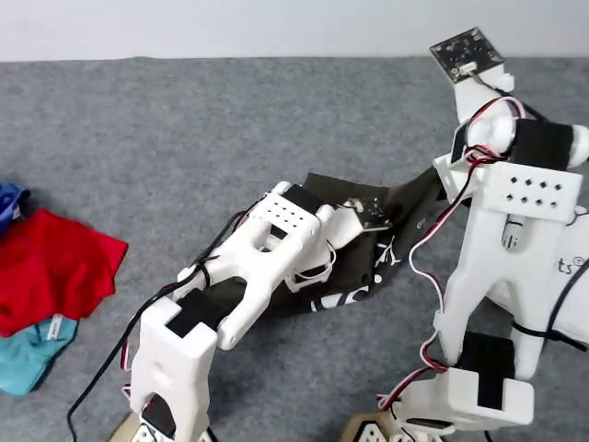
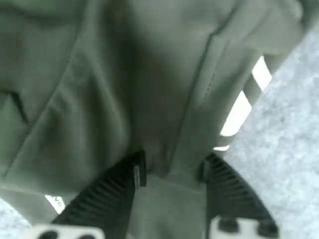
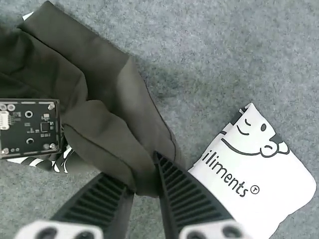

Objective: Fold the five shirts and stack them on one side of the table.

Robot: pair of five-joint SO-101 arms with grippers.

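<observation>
The black shirt (image 1: 405, 198) lies crumpled at the centre of the grey surface (image 1: 184, 129), both arms bent over it. The left end effector (image 2: 172, 172) is closing its ribbed fingers around a bunched fold of its dark cloth. The right end effector (image 3: 144, 184) is clenched on another edge of the same shirt. A folded white printed shirt (image 3: 259, 174) rests near that edge, apart from it. At 9 o'clock a red shirt (image 1: 51, 267) lies over a teal shirt (image 1: 28, 354), with a blue shirt (image 1: 9, 204) just beyond them.
</observation>
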